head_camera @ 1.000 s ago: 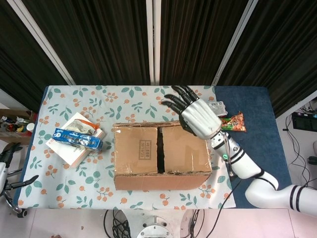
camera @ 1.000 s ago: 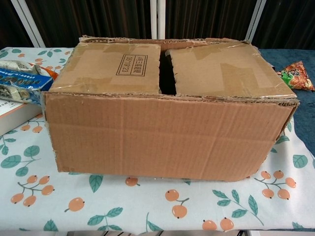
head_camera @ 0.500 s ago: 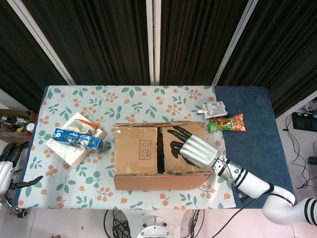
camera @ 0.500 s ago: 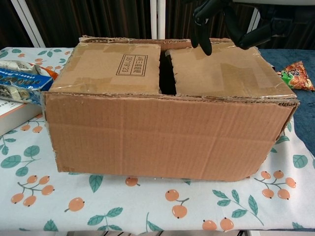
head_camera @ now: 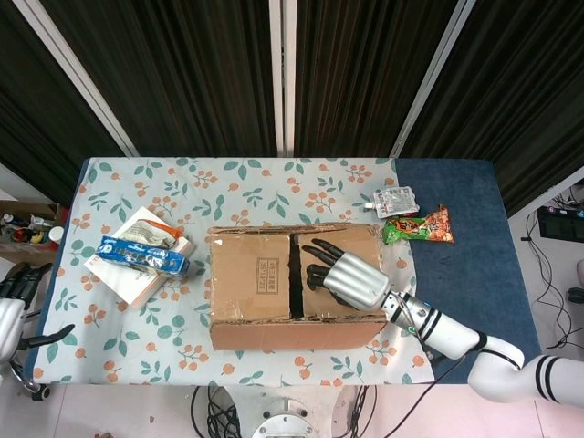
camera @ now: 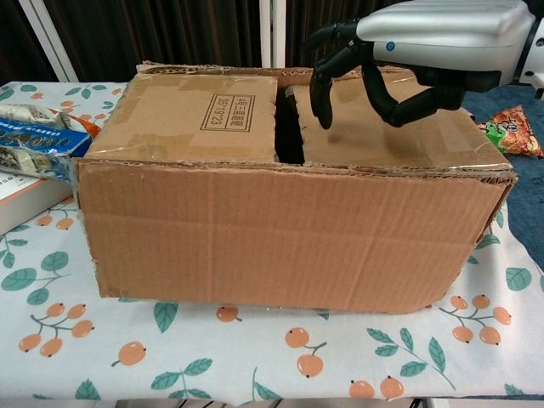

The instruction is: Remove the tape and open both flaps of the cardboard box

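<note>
The cardboard box point(head_camera: 294, 287) point(camera: 293, 183) stands mid-table, both top flaps lying flat with a dark gap point(head_camera: 295, 278) point(camera: 289, 127) between them. Clear tape remnants shine on the flaps. My right hand point(head_camera: 349, 276) point(camera: 408, 51) hovers just over the right flap point(camera: 387, 127), fingers spread and curved down, tips near the gap, holding nothing. My left hand point(head_camera: 16, 301) sits off the table's left edge, low and apart from everything, its fingers loosely spread with nothing in them.
A book point(head_camera: 137, 260) with a blue packet point(head_camera: 144, 255) point(camera: 34, 144) on it lies left of the box. A red-green snack bag point(head_camera: 420, 226) point(camera: 514, 129) and a small silver pouch point(head_camera: 394, 198) lie at the right rear. Dark curtains hang behind the table.
My right hand came down from the box's back right corner onto the right flap and slid toward the front, lower in the head view. The box has not moved.
</note>
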